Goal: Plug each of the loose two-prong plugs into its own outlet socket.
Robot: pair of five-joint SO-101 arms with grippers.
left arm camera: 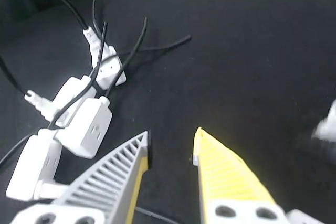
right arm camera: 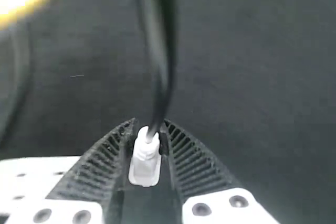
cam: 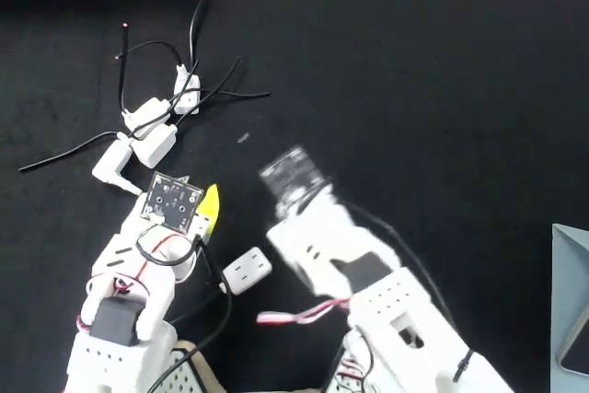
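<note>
Right hand [right arm camera: 148,125] is clenching a white plug [right arm camera: 145,162], black cord [right arm camera: 157,51] trailing out. Left hand [left arm camera: 170,141] is hovering released beside the socket cluster [left arm camera: 86,125] on the counter [left arm camera: 252,51]. Left should be steadying one socket while right is squaring the prongs before pushing.

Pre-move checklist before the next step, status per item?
1. Right gripper holds white plug: ok, shut on it.
2. Held plug's prongs lined up with a socket: cannot tell, prongs hidden.
3. Left gripper free to help: ok, open, nothing between the fingers.
4. Outlet socket slots exposed: ok, they face up.
5. Black cords untangled: not ok, they cross one another.
</note>
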